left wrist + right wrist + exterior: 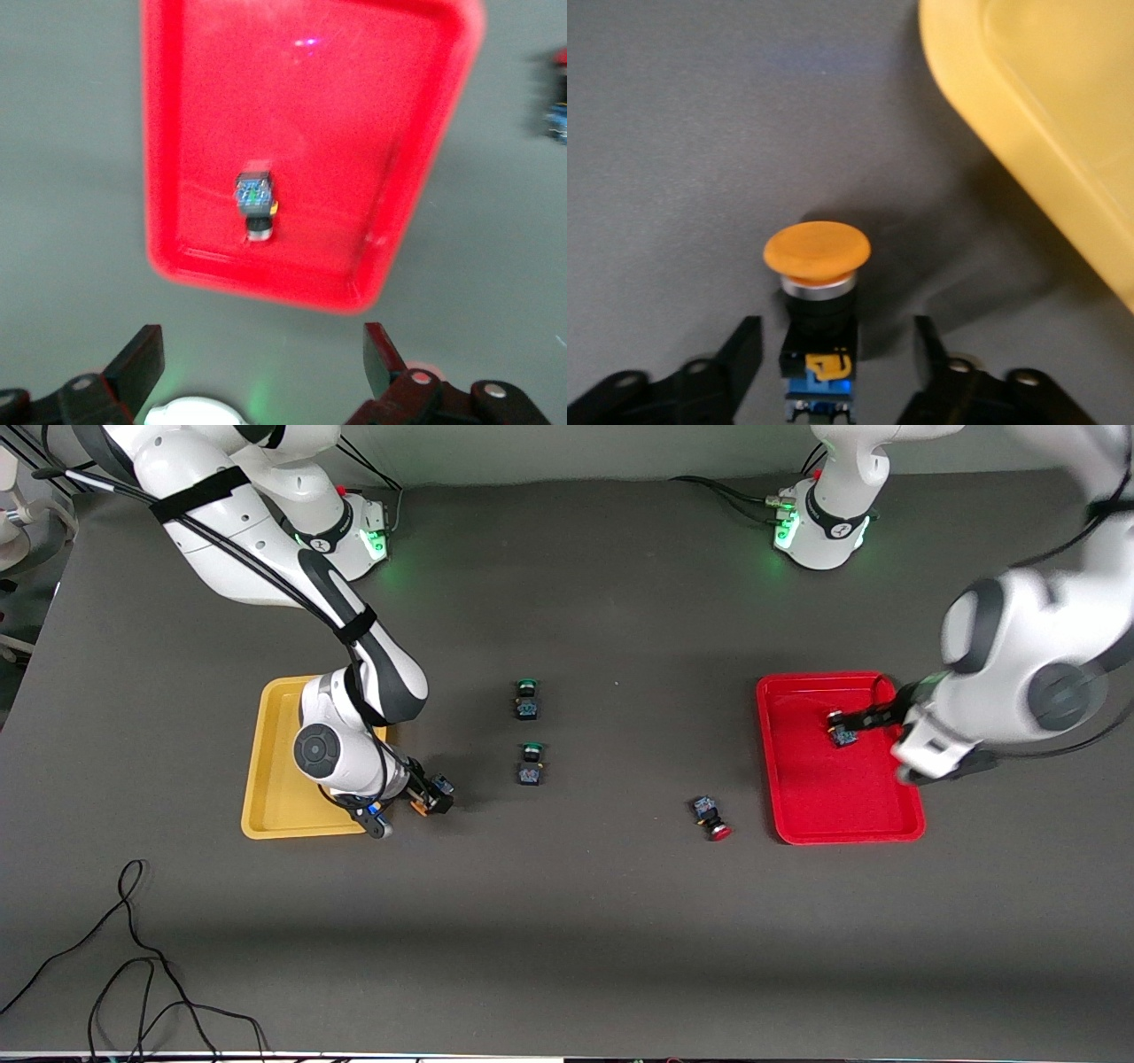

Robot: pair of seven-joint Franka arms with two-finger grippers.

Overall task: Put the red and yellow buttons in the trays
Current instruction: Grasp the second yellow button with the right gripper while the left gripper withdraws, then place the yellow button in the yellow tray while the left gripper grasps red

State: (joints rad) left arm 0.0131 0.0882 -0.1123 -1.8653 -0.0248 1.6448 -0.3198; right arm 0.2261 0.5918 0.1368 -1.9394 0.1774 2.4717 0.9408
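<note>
A yellow-capped button (pixel 431 799) lies on the table beside the yellow tray (pixel 266 779), at the tray's corner nearest the front camera. My right gripper (pixel 434 793) is open, with a finger on each side of the button's body (pixel 819 350) and a gap on both sides. The yellow tray's rim (pixel 1063 106) shows close by. No second yellow button is in view. My left gripper (pixel 849 719) is open and empty over the red tray (pixel 833 806). A button (pixel 842 737) lies in that tray (pixel 221 88), and also shows in the left wrist view (pixel 255 199). A red-capped button (pixel 711 817) lies on the table beside the red tray.
Two green-capped buttons (pixel 527 700) (pixel 531 765) lie mid-table, one nearer the front camera than the other. A loose black cable (pixel 133 957) lies near the table's front edge at the right arm's end. The red-capped button shows at the left wrist view's edge (pixel 558 115).
</note>
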